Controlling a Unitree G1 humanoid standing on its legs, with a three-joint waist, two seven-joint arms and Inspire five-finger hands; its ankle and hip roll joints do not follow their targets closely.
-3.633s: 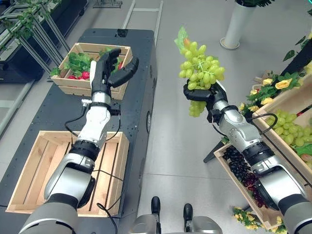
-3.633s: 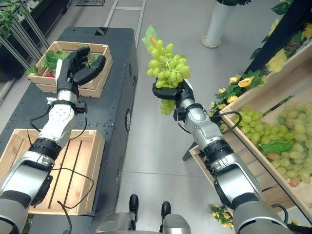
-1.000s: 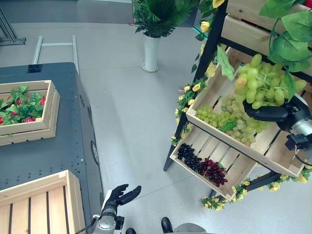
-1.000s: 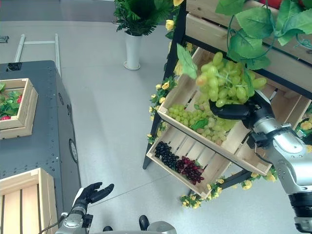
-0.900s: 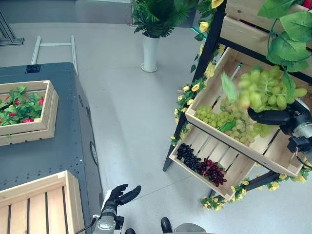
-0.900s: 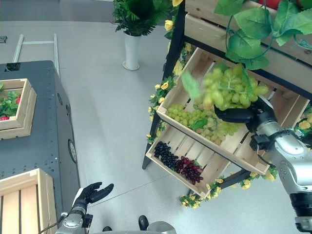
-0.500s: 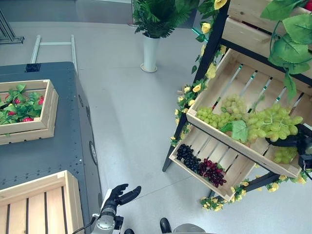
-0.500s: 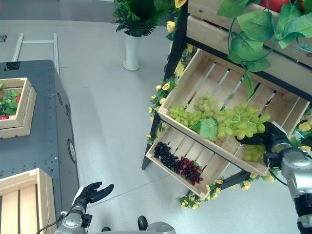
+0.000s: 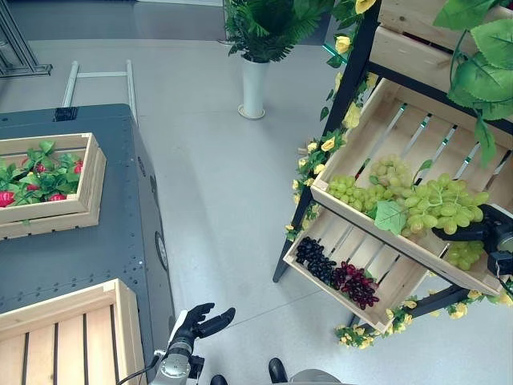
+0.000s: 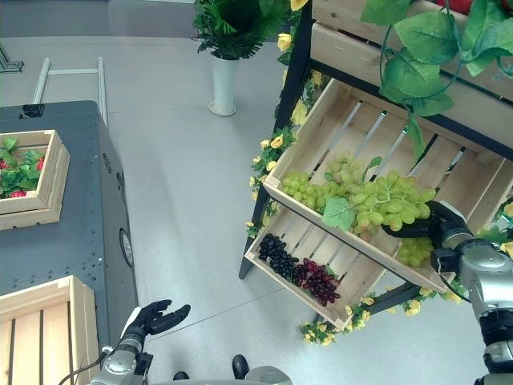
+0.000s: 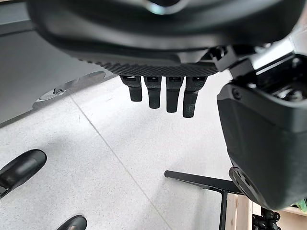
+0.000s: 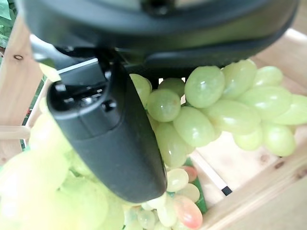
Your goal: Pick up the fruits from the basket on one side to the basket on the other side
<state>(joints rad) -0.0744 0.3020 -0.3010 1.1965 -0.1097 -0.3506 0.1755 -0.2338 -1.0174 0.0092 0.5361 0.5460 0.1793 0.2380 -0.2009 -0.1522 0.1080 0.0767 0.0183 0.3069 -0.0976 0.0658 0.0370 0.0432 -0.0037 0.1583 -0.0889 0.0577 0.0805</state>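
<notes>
At right of frame: your right hand [image 10: 417, 228] sits in the slanted shelf crate [image 10: 321, 132], thumb and fingers curled round the green grape bunch [image 10: 385, 204].
Bunch: resting on the other grapes in that crate, not yet let go.
Left hand [image 9: 196, 321]: low at bottom centre, fingers relaxed and empty.
Progress: placing nearly done; release remains.
Bottom left: empty wooden crate [image 9: 120, 313] on the tabletop [image 9: 120, 241].

Dark left hand [image 9: 197, 323] low and near, at the end of a silver-grey arm, fingers [image 11: 166, 94] straight and loosely spread, thumb out to the side, holding nothing. Dark right hand [image 10: 418, 227] reached out far right, thumb [image 12: 112, 139] pressed around a bunch of green grapes [image 10: 385, 204].
</notes>
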